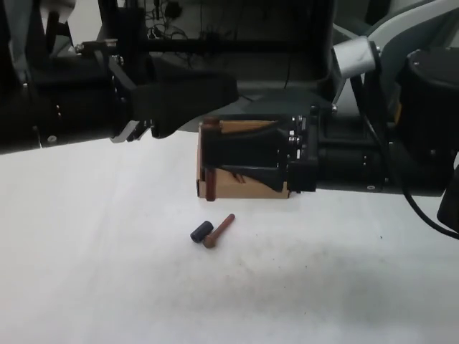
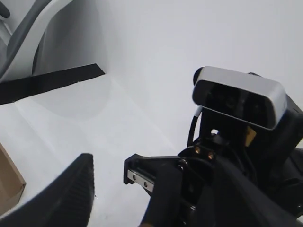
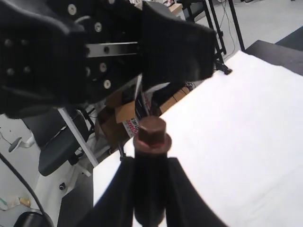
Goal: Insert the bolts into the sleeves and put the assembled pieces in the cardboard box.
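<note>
Right fingers point(image 3: 116, 194): clamped on held bolt point(image 3: 151, 135), by the front of the cardboard box point(image 1: 247, 190)
Held bolt axis: upright, head on top, clear of the fingers
Left fingers point(image 2: 71, 194): spread apart, nothing between, left of box
Loose bolt point(image 1: 220, 229): on tabletop point(image 1: 107, 272) before box, lying diagonal, shank tip toward box
Sleeve point(image 1: 201, 231): just beside loose bolt's head

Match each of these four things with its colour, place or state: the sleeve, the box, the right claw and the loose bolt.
1 sleeve
2 box
3 right claw
4 loose bolt

A shut on the held bolt
B reddish brown, on the bench
C black, on the bench
D partly hidden by the right claw

Pairs: 1-C, 2-D, 3-A, 4-B
</note>
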{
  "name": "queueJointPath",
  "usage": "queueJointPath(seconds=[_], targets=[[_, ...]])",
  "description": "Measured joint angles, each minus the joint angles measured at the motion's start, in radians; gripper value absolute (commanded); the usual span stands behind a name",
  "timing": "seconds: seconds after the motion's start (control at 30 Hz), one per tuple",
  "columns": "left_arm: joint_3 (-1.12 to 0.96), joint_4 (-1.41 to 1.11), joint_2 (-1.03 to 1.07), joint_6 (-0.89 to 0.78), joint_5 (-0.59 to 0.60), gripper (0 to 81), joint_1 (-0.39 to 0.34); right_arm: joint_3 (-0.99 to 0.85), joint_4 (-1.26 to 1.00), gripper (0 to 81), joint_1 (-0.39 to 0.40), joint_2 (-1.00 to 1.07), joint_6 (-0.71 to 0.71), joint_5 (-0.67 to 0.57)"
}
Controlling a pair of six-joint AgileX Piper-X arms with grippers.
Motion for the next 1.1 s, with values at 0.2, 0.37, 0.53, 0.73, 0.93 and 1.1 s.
queueJointPath(seconds=[0.2,0.37,0.53,0.73,0.93,1.1], targets=[[0.000,0.018,-0.003,-0.003,0.001,70.0,0.000,0.000,0.036,0.4,0.000,0.000,-0.007,0.015],[0.000,0.025,-0.047,-0.003,0.001,70.0,0.001,0.000,0.055,0.4,0.000,0.000,-0.022,0.046],[0.000,0.118,-0.150,0.079,-0.001,69.6,0.009,0.000,0.080,0.4,-0.021,0.000,-0.025,0.096],[0.000,0.469,-0.316,0.284,-0.092,65.0,0.044,-0.003,0.091,0.4,-0.034,0.000,-0.037,0.143],[0.000,0.803,-0.507,0.409,-0.427,65.0,0.052,-0.003,0.146,0.4,-0.014,-0.042,-0.065,0.285],[0.000,0.945,-0.543,0.416,-0.529,64.0,0.051,-0.007,0.293,0.4,0.034,-0.121,-0.142,0.480]])
